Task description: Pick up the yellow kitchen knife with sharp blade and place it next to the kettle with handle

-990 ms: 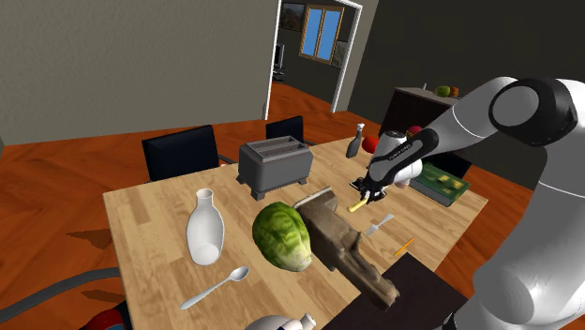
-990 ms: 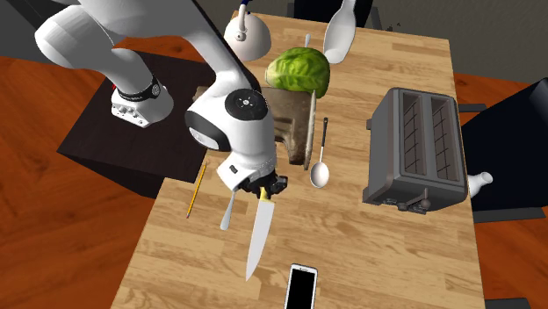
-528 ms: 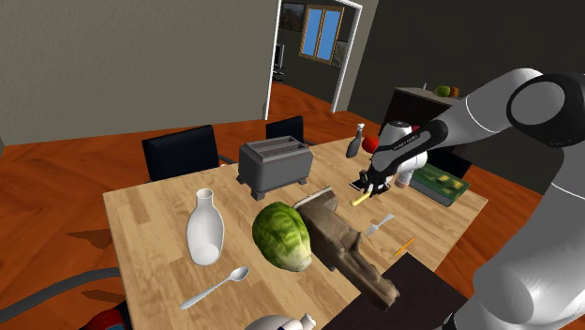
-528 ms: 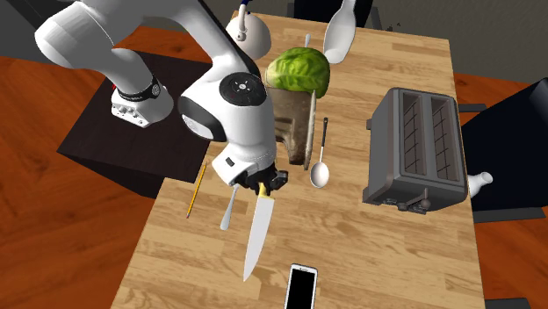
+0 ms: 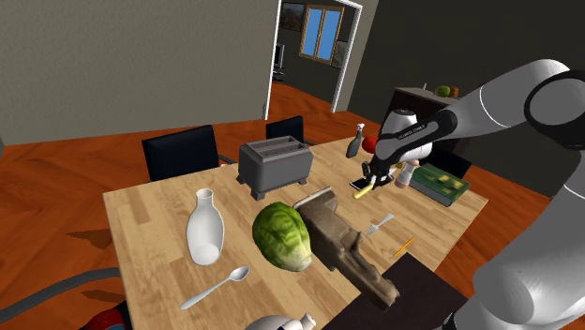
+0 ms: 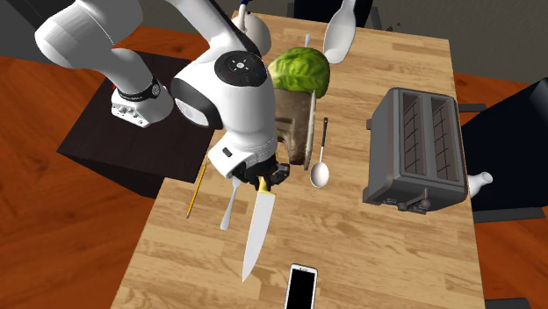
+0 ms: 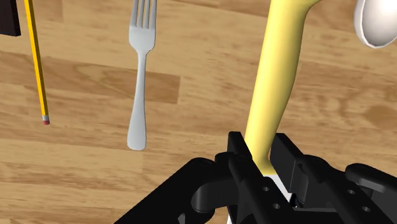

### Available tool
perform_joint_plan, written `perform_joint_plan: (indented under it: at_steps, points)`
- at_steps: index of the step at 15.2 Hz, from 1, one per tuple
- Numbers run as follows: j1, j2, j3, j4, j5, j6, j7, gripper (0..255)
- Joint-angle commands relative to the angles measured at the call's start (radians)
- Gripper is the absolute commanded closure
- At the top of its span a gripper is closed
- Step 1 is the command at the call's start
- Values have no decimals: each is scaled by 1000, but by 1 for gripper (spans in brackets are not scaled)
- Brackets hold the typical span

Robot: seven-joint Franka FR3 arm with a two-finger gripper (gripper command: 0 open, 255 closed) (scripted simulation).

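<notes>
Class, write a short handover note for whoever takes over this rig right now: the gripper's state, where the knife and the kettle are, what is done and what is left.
Gripper: shut on the yellow-handled knife, clasping it near where the handle meets the blade.
Knife: appears lifted off the table, with the blade pointing toward the second exterior view's bottom, beside the fork.
Kettle: white, at the table end toward the second exterior view's top, beyond the green lettuce.
Done: the grasp, and probably the lift.
Left: carry the knife past the lettuce, set it down next to the kettle, release.
</notes>
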Motion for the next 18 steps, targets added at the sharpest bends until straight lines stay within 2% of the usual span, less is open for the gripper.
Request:
perform_joint_plan:
  at_steps: [1,18]
  points:
    - [-1,-22,0,5,6,-27,-8,255]
    - [4,-149,5,99,36,-247,-46,255]
